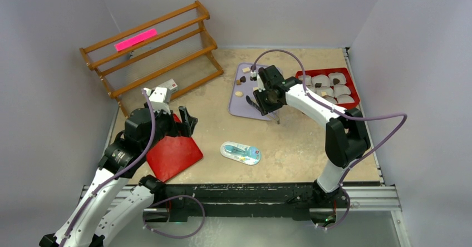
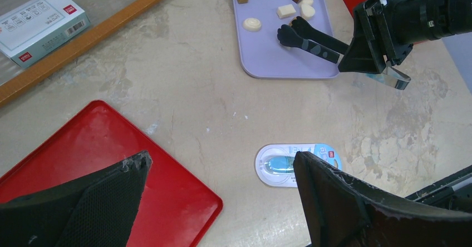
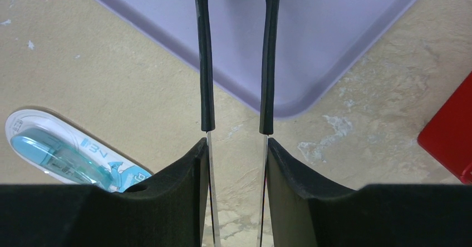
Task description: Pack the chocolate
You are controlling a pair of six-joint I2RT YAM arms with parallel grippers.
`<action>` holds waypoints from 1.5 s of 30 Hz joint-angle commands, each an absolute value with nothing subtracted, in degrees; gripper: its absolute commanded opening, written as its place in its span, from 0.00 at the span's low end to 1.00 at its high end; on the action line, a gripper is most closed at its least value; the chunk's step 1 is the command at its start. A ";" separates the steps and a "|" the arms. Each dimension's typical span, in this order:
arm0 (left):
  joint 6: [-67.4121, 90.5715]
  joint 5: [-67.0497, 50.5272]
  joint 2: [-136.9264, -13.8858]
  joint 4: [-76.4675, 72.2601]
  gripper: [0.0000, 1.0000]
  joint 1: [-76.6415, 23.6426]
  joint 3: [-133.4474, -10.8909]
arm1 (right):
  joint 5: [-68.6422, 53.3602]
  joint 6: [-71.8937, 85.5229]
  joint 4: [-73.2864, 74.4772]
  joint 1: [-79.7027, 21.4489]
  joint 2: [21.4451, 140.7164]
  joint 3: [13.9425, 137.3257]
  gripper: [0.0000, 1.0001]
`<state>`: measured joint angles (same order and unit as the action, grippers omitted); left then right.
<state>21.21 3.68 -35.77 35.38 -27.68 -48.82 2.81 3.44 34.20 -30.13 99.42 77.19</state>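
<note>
**A:** From overhead, where is the chocolate?

**B:** The chocolate (image 1: pixel 242 80) lies loose at the far end of the lavender tray (image 1: pixel 238 108), dark and cream pieces together. My right gripper (image 1: pixel 266 98) hangs over that tray, pinching a pair of tongs (image 1: pixel 253 105). To its right a red tray (image 1: pixel 353 89) holds white paper cups (image 1: pixel 321 80). My left gripper (image 1: pixel 186 119) hovers above a flat red lid (image 1: pixel 172 155).

**A:** And your left wrist camera?

**B:** My left jaws are spread wide with nothing between them. Below them are the red lid and a blue-and-white packet (image 2: pixel 298 162). Farther off, the tongs' black tips are down at the lavender tray, just beside a cream piece. I cannot tell whether they touch it.

**A:** Your right wrist?

**B:** My pads (image 3: pixel 183 180) clamp the tongs' metal shanks from both sides. The black-sleeved arms run out over the tray's edge with a gap between them. Their tips are out of frame. One cream piece peeks in at the top edge.
</note>
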 commanded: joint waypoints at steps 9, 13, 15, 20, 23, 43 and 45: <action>20.35 3.32 -35.57 34.01 1.00 -27.69 -48.54 | 0.81 2.90 35.84 -30.81 98.52 79.80 0.41; 20.39 3.52 -35.42 34.15 1.00 -27.69 -48.58 | 1.46 2.90 35.95 -31.06 99.67 80.49 0.41; 20.39 3.64 -35.45 34.14 1.00 -27.68 -48.58 | 1.93 2.90 36.25 -31.27 100.13 80.72 0.41; 20.39 3.69 -35.26 34.10 1.00 -27.69 -48.58 | 2.92 2.56 37.04 -31.51 101.05 81.08 0.41; 20.39 3.69 -35.24 34.12 1.00 -27.68 -48.58 | 3.63 2.55 37.31 -31.55 101.33 81.25 0.41; 20.39 3.60 -35.23 34.10 1.00 -27.68 -48.53 | 5.14 2.64 37.59 -31.82 99.06 81.41 0.25; 20.39 3.61 -35.24 34.13 1.00 -27.69 -48.54 | 5.88 2.75 37.85 -31.82 98.65 81.67 0.23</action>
<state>21.21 3.64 -35.59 35.38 -27.68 -48.82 3.90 2.81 36.95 -31.51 101.97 79.05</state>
